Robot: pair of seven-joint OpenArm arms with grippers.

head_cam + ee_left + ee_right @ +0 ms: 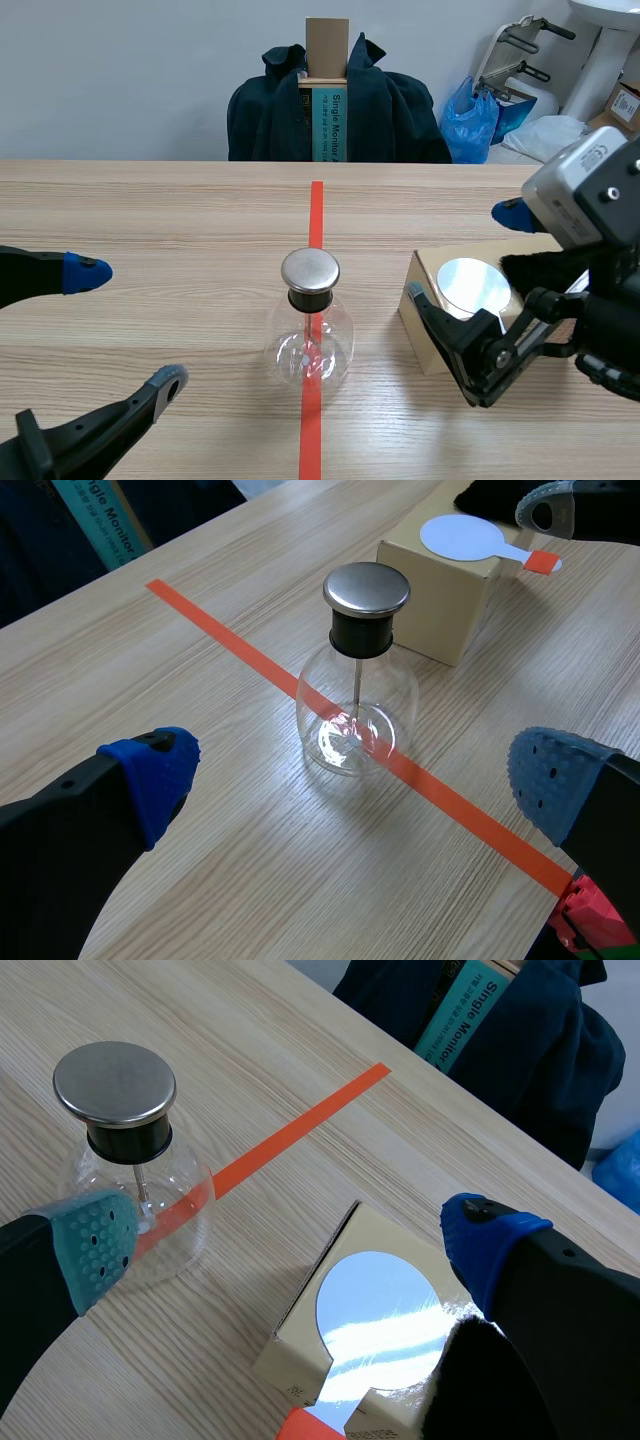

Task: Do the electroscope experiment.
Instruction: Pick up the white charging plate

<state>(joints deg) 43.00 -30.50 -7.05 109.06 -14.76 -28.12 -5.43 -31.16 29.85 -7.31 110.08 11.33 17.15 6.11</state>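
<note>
left gripper [130, 326] jaws wide, empty, just short of the flask | electroscope [310, 325] upright on the tape line, mid-table, nothing touching it | white disc paddle [473, 287] flat on box [428, 340] | right gripper [462, 255] jaws wide, straddling the paddle | advice: pinch the handle, not the disc, and lift level; the dark fuzz beside it may be a cloth

Dark lettering reading "Single Monitor" runs lengthwise along the teal panel [327, 125] of a tall cardboard box [327, 45] standing behind the surface's far edge, wrapped in a dark jacket [270, 115]; further words on it are cut off or hidden. A carton [624, 103] at the far right carries a label too small to read.
</note>
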